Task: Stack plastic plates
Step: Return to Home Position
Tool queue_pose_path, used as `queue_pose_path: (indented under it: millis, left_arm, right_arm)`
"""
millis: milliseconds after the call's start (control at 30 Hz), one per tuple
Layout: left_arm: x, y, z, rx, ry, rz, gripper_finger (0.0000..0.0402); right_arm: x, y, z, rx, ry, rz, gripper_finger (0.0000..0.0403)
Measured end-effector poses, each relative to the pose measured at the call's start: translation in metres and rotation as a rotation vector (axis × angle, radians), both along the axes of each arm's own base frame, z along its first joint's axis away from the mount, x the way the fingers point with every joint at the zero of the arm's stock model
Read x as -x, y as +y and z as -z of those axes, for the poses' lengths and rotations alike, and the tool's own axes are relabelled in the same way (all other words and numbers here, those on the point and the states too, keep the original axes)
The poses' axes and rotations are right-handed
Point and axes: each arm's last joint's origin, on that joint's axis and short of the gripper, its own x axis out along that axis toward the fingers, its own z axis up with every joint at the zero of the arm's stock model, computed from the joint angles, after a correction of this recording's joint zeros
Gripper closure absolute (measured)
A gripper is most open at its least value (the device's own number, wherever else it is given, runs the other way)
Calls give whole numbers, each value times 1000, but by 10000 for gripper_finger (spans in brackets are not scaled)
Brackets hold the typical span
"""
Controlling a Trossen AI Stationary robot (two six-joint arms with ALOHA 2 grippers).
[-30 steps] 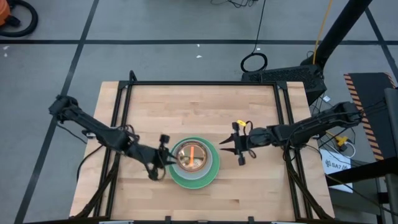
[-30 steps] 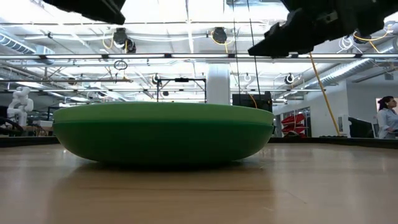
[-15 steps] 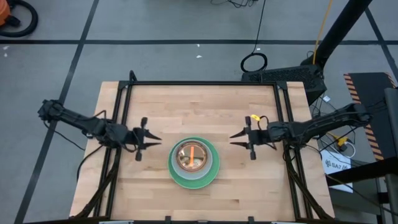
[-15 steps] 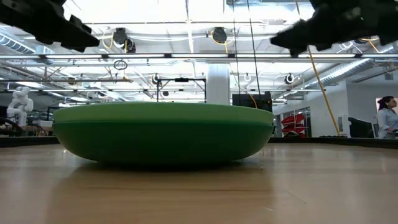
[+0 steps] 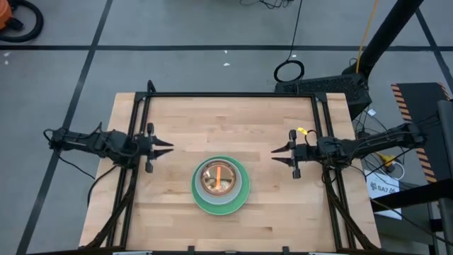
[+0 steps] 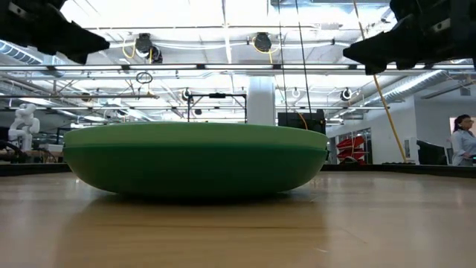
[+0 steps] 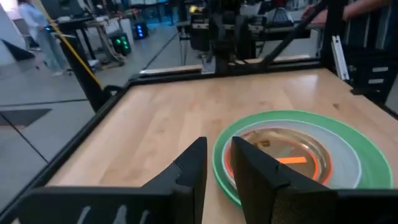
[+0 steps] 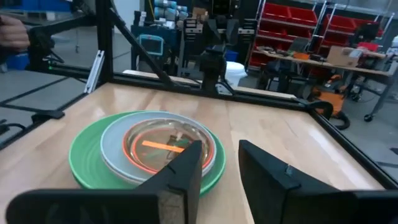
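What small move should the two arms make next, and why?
Probably draw both arms back to their own sides and rest them. The stack of plates stands on the table, the left tool and the right tool are open, empty and apart from it, and no loose plate shows, so nothing remains to pick.

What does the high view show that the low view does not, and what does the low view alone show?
High view only: the orange plate topping the stack. Low view only: the room behind, with a person at the far right. Both: the green plate at the bottom, on the wooden table, and the left gripper and right gripper, apart from it on either side.
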Motion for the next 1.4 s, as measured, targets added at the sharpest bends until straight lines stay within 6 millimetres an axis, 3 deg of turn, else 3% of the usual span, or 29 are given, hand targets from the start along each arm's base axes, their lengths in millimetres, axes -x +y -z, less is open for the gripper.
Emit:
queue_pose_path:
  millis: [433, 867, 1400]
  left_arm:
    - [7, 8, -3, 0, -55, -65, 321]
    - [-1, 13, 36, 31, 59, -120, 321]
    - [-5, 17, 63, 111, 93, -40, 321]
  right_arm:
    - [13, -6, 6, -9, -30, 34, 305]
    - [24, -9, 5, -4, -15, 82, 305]
    - [37, -12, 7, -13, 1, 143, 305]
